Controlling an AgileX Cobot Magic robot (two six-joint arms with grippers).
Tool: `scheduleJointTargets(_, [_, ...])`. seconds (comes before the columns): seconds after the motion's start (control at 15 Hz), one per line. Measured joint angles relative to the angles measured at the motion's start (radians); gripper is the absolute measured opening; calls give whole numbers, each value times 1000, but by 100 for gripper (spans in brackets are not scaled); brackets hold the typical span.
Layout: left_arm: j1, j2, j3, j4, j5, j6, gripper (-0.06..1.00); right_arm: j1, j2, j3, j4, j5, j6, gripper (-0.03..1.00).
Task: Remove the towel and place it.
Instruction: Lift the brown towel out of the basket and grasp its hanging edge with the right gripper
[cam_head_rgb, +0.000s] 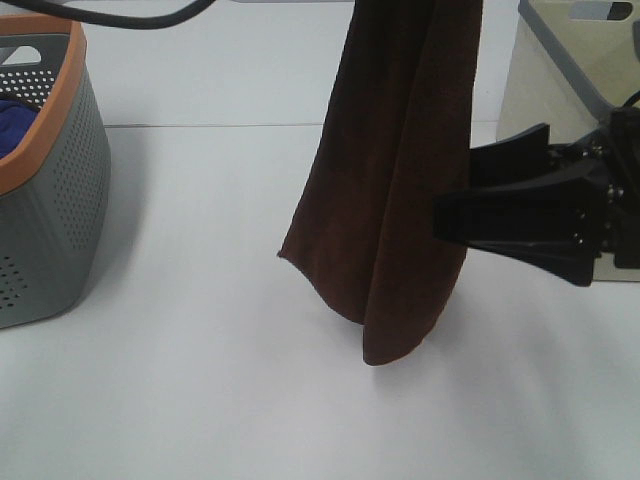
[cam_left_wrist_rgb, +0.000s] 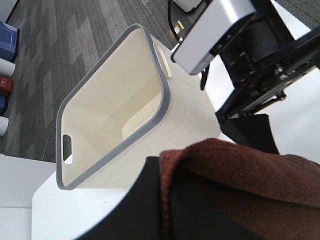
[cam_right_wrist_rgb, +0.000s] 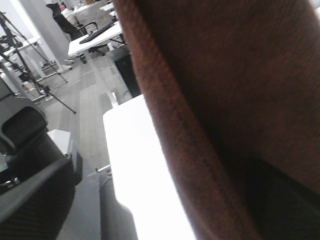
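Observation:
The dark brown towel (cam_head_rgb: 395, 190) hangs down from above the top edge of the exterior view, with its lower end just over the white table (cam_head_rgb: 200, 400). My left gripper is out of the exterior view. In the left wrist view its black finger (cam_left_wrist_rgb: 145, 210) is pressed against a bunched fold of the towel (cam_left_wrist_rgb: 235, 170). My right gripper (cam_head_rgb: 455, 190) is open at the towel's right edge, fingers pointing left, with the lower finger overlapping the cloth. The towel (cam_right_wrist_rgb: 240, 100) covers the right side of the right wrist view.
A grey perforated basket with an orange rim (cam_head_rgb: 50, 200) stands at the left with a blue cloth (cam_head_rgb: 15, 120) inside. A cream basket with a grey rim (cam_head_rgb: 560, 60) stands at the back right, and it looks empty in the left wrist view (cam_left_wrist_rgb: 115, 100).

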Motion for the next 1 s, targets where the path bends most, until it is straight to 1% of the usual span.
scheduleJointTargets(0.2, [0,1,0,2,-1,0,0,165,59,0,-9,-7,-20,90])
scheduleJointTargets(0.27, [0,1,0,5,-1,0,0,213,79,0,-9,-48,-27,90])
scheduleJointTargets(0.33, [0,1,0,5,-1,0,0,255,103,0,-6,-109,-30,90])
scheduleJointTargets(0.4, [0,1,0,6,-1,0,0,286,134,-1,14,-150,-52,89])
scheduleJointTargets(0.47, [0,1,0,6,-1,0,0,299,151,-1,34,-164,-72,89])
scheduleJointTargets(0.53, [0,1,0,7,-2,0,0,320,199,-2,98,-174,-134,89])
scheduleJointTargets(0.6, [0,1,0,7,-2,0,0,323,226,-2,115,-174,-153,89])
scheduleJointTargets(0.8, [0,1,0,9,-2,0,0,323,276,-2,121,-182,-159,88])
scheduleJointTargets(1.0, [0,1,0,13,-4,0,0,323,281,-2,121,-267,-140,88])
